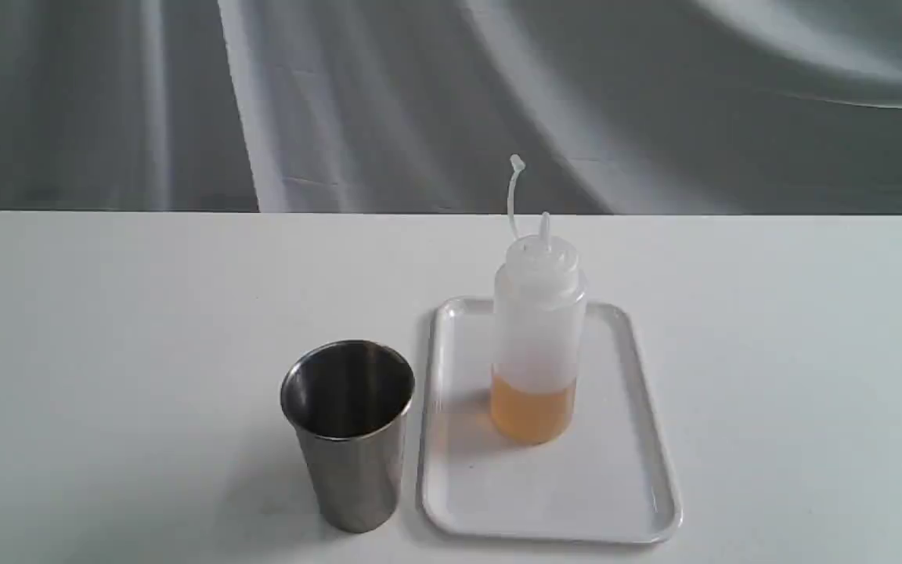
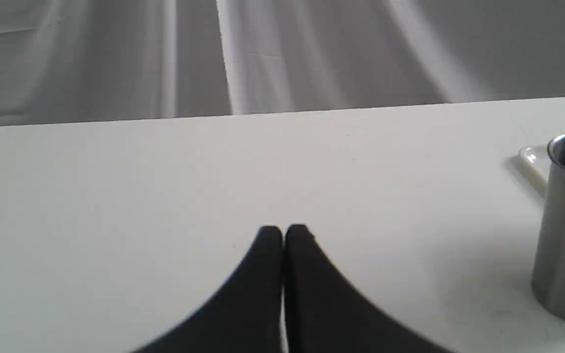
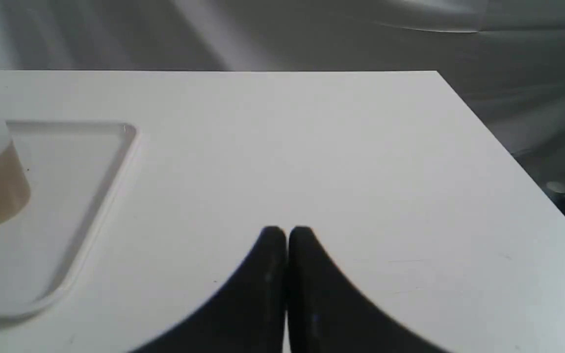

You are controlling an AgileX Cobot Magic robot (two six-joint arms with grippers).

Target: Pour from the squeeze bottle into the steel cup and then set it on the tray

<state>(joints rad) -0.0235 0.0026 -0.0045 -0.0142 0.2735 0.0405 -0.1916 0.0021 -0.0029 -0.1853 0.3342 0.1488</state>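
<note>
Closest to each wrist camera, the black fingers meet tip to tip. The left gripper [image 2: 283,230] is pressed together with nothing between its fingers, and the right gripper [image 3: 286,231] likewise, both over bare white table [image 1: 106,352]. Neither shows in the exterior view.

At the front of that view, the steel cup [image 1: 349,435] stands upright on the table, mouth up, just left of the tray [image 1: 623,470]; I cannot tell whether it touches the rim. The tray lies flat, its long sides running from near to far. On the middle of it stands the squeeze bottle [image 1: 535,345], its long axis vertical and its nozzle [image 1: 545,227] pointing straight up. Amber liquid [image 1: 533,411] fills only the lowest part. The cap strap [image 1: 513,196] rises above the nozzle, left of it. Beyond the table's far edge hangs grey cloth [image 1: 420,94].
</note>
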